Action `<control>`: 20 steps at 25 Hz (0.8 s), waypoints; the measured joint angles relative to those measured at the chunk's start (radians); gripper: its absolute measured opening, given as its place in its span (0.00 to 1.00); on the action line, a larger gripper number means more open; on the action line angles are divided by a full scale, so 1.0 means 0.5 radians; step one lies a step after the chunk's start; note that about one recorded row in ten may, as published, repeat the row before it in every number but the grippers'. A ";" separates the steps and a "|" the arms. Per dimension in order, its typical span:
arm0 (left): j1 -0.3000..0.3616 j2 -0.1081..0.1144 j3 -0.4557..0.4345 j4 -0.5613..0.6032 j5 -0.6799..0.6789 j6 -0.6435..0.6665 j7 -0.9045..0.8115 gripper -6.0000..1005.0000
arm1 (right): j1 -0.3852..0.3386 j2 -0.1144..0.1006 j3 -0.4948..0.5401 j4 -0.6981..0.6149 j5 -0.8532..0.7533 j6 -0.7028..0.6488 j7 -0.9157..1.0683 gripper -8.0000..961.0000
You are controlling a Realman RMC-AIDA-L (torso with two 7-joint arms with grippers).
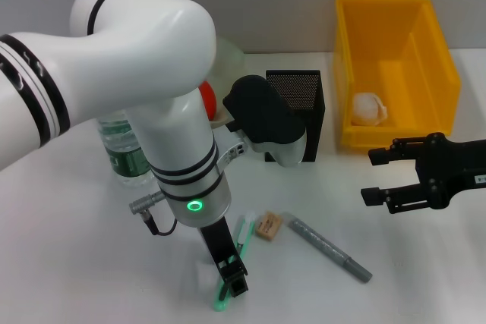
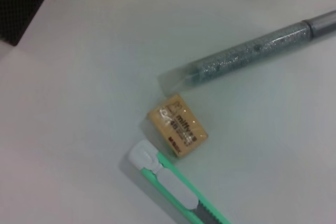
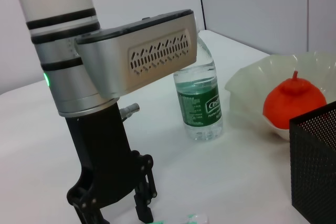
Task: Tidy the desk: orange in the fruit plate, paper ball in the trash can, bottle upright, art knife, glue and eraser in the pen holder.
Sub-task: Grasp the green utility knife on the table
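My left gripper (image 1: 234, 278) is low over the table, open, its fingers (image 3: 143, 199) spread at the near end of the green art knife (image 1: 243, 234), which lies flat (image 2: 173, 187). Beside the knife lies the tan eraser (image 1: 268, 224) (image 2: 177, 125). The grey glitter glue stick (image 1: 328, 248) (image 2: 247, 56) lies to its right. Behind them stands the black mesh pen holder (image 1: 304, 89). The orange (image 1: 206, 98) (image 3: 291, 103) sits in the pale fruit plate (image 3: 247, 87). The bottle (image 1: 121, 149) (image 3: 199, 103) stands upright. The paper ball (image 1: 368, 108) is in the yellow trash can (image 1: 425, 43). My right gripper (image 1: 377, 176) hovers open at the right.
The left arm's bulky white links (image 1: 152, 58) cover much of the table's left half and part of the plate. The yellow bin stands just behind the right gripper. White table surface (image 1: 425, 278) stretches to the front right.
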State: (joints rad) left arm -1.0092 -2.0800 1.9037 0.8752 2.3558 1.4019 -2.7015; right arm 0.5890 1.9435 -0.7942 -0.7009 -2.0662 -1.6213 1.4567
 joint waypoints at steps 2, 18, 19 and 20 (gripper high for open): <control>0.000 0.000 0.000 -0.001 -0.001 0.000 0.001 0.52 | 0.000 0.000 -0.001 0.000 0.000 0.000 -0.001 0.82; 0.000 0.000 0.036 -0.005 0.013 0.000 0.023 0.41 | 0.000 0.006 -0.001 -0.002 0.000 0.000 -0.003 0.82; 0.000 0.000 0.035 -0.005 0.013 0.000 0.025 0.41 | 0.000 0.006 -0.001 -0.003 0.000 0.000 -0.003 0.82; 0.000 0.000 0.034 -0.005 0.013 0.000 0.025 0.40 | 0.000 0.006 -0.001 -0.004 0.000 0.000 -0.004 0.82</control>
State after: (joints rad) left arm -1.0094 -2.0800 1.9208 0.8727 2.3621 1.4020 -2.6889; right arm 0.5890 1.9466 -0.7945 -0.7027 -2.0662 -1.6213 1.4547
